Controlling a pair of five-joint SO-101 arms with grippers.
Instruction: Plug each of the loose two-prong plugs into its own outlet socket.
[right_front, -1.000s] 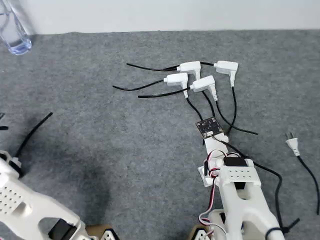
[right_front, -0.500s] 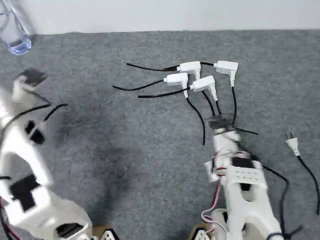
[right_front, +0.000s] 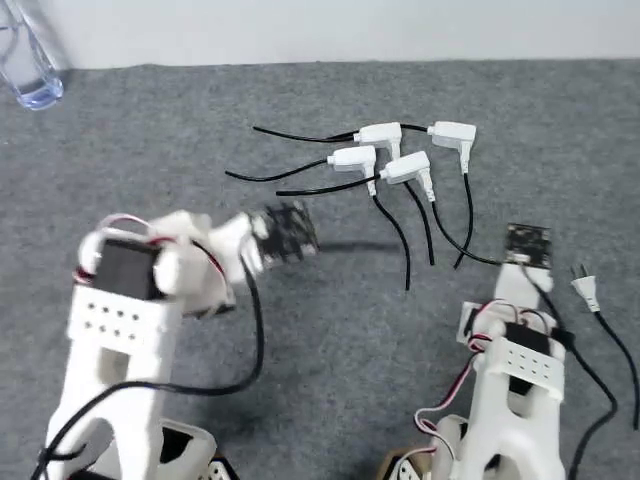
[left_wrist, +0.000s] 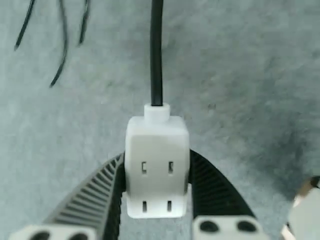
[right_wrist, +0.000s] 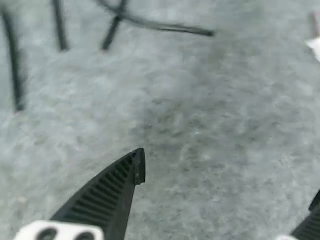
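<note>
My left gripper (right_front: 283, 233) hangs over the middle of the grey mat, shut on a white outlet socket (left_wrist: 157, 165) whose two slot pairs face the camera. Its black cord (left_wrist: 156, 50) runs straight away from the fingers. A loose two-prong plug (right_front: 585, 288) with a black lead lies at the mat's right edge. My right gripper (right_front: 527, 245) hovers just left of that plug, and its fingers (right_wrist: 125, 185) stand wide open over bare mat with nothing between them. Several white socket-and-plug pairs (right_front: 400, 150) lie joined at the far middle, their black cords fanning out.
A clear glass (right_front: 25, 60) stands at the far left corner by the white wall. Black cord ends (right_front: 405, 250) trail toward the middle between the two arms. A black cable (right_front: 255, 330) loops beside the left arm.
The left arm swung in from the left edge to the middle of the mat, carrying the socket. The right arm shifted rightward, toward the loose plug.
</note>
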